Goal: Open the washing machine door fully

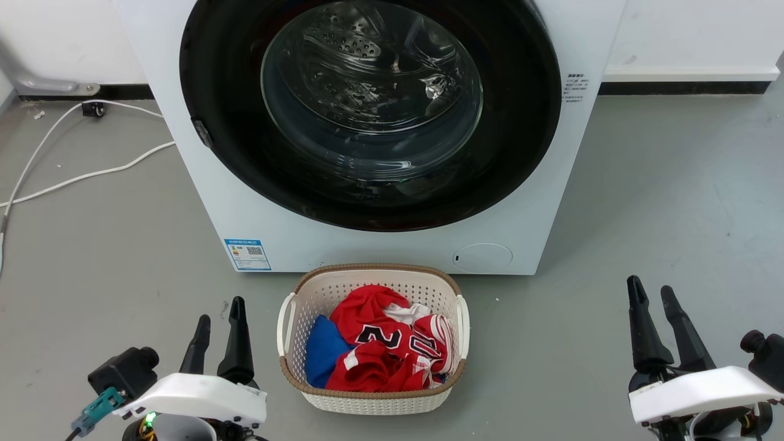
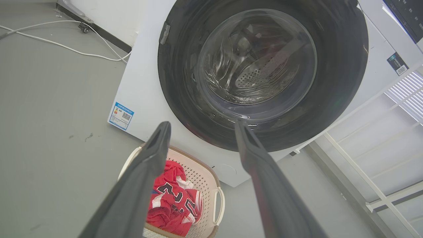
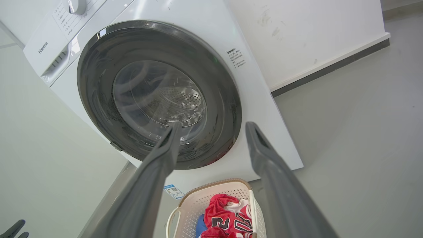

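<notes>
Head view: the white washer (image 1: 551, 202) stands on the grey floor (image 1: 674, 202). Its round black door (image 1: 370, 110) is shut, flat against the front. A blue label (image 1: 247, 254) sits at the lower left corner of the front. Just before the washer is a white basket (image 1: 373, 398) with a red shirt (image 1: 380, 349) and a blue cloth (image 1: 321, 349) inside. The left gripper (image 1: 220, 309) is at the lower left and the right gripper (image 1: 650, 286) at the lower right. Each is beside the basket and well apart from the door. Both are spread and hold nothing. A white cable (image 1: 92, 174) lies on the floor at the left.

Left wrist view: the two dark fingers (image 2: 145, 175) are wide apart with nothing between them. Behind them are the shut door and the basket.

Right wrist view: the fingers of this gripper are also parted and empty. The door is closed here too, and a knob (image 3: 77, 5) is on the panel above it.
</notes>
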{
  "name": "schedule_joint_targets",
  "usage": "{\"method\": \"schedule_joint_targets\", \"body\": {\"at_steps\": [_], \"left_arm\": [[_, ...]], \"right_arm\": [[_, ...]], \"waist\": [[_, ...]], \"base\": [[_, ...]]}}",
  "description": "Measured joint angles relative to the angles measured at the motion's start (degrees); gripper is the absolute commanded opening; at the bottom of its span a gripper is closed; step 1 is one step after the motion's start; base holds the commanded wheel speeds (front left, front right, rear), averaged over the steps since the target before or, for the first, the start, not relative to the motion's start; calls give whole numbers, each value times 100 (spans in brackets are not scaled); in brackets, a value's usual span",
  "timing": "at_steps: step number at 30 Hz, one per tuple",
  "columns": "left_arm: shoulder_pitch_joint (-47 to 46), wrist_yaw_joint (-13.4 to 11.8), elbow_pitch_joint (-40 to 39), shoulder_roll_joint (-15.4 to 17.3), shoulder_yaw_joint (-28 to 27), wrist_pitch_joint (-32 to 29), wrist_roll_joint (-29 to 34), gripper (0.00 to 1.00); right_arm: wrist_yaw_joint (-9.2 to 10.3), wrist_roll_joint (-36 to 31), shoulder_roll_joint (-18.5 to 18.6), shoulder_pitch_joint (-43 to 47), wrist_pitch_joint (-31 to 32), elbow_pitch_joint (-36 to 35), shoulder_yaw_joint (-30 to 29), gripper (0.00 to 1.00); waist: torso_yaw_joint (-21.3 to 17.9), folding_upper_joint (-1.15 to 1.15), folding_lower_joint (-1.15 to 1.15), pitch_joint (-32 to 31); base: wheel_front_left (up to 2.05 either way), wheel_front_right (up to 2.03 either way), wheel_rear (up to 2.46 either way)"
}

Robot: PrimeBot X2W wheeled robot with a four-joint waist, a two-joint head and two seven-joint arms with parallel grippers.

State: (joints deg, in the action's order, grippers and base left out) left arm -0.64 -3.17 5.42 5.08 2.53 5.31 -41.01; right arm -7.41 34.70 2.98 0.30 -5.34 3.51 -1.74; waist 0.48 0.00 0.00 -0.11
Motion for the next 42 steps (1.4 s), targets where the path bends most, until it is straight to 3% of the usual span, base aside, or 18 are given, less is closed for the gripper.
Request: {"method": "schedule_joint_targets", "body": {"at_steps": [21, 42], "left_arm": [[90, -431, -236, 219, 520, 379, 1510, 100], [269, -438, -267, 159, 638, 648, 2519, 100]], "right_arm": [[1, -1271, -1, 213, -374, -457, -44, 100], [0, -2102, -1, 385, -647, -600, 0, 100]], "waist": [[13, 0, 0, -32], [36, 0, 0, -98]], "base": [[0, 0, 0], [0, 0, 0]]}}
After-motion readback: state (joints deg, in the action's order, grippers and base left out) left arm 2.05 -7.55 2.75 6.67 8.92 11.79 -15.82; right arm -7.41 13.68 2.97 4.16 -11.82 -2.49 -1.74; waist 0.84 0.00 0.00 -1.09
